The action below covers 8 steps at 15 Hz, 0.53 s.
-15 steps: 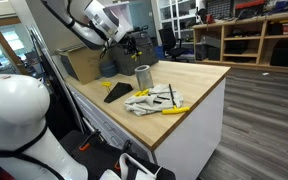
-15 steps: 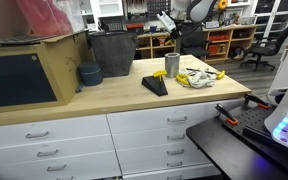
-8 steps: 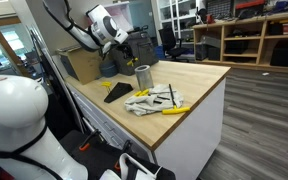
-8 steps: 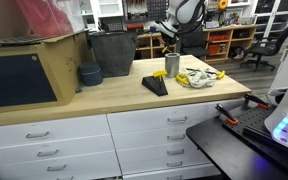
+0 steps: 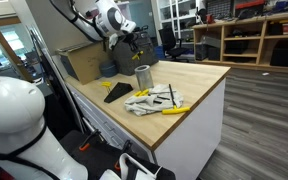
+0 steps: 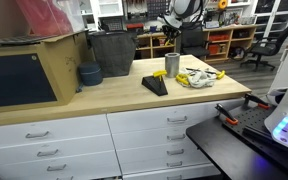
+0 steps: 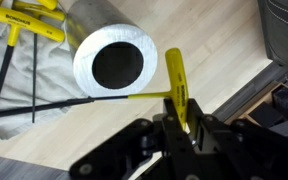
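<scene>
My gripper [image 7: 182, 125] is shut on the yellow T-handle [image 7: 176, 85] of a hex key. Its thin black shaft [image 7: 54, 106] runs out sideways just beside the mouth of the metal cup [image 7: 117, 65]. The cup stands upright on the wooden bench, next to a white cloth [image 7: 44, 90] with more yellow-handled keys [image 7: 24, 18] on it. In both exterior views the gripper [image 5: 134, 42] [image 6: 169, 36] hangs above and slightly behind the cup [image 5: 142, 76] [image 6: 172, 65].
A pile of tools on the cloth [image 5: 154, 100] [image 6: 196, 77] lies near the bench's end. A black wedge-shaped object [image 6: 155, 86], a blue bowl [image 6: 89, 74], a dark bin [image 6: 111, 52] and a cardboard box [image 5: 82, 63] stand along the bench.
The arm has shifted slightly and the wrist has turned above the cup. The gripper has stayed shut on the yellow-handled key.
</scene>
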### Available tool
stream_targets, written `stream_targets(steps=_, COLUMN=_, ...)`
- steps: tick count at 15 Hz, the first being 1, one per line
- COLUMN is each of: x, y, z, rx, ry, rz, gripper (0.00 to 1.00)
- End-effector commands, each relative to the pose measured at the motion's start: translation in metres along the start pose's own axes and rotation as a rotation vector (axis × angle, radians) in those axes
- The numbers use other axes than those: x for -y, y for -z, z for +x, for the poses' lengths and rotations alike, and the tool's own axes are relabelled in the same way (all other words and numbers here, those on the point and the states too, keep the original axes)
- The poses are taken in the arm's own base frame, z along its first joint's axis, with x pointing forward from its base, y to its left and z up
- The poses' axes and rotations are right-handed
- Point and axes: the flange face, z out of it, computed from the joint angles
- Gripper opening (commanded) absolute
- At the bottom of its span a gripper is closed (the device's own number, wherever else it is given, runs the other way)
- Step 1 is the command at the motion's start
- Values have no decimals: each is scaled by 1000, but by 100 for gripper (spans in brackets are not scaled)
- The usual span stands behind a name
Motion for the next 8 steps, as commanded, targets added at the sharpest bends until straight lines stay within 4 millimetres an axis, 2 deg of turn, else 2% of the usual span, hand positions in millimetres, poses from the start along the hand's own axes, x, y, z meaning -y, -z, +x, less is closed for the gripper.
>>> stream_targets(steps=1, x=12, y=-5, z=14, rx=5, ry=17, rz=-12, gripper=4)
stream_targets(steps=5, x=22, y=-18, z=21, rx=1, ry=-16, rz=-10, gripper=4)
stream_targets(steps=8, x=32, y=-33, z=19, rx=10, ry=-31, rz=-9, gripper=4)
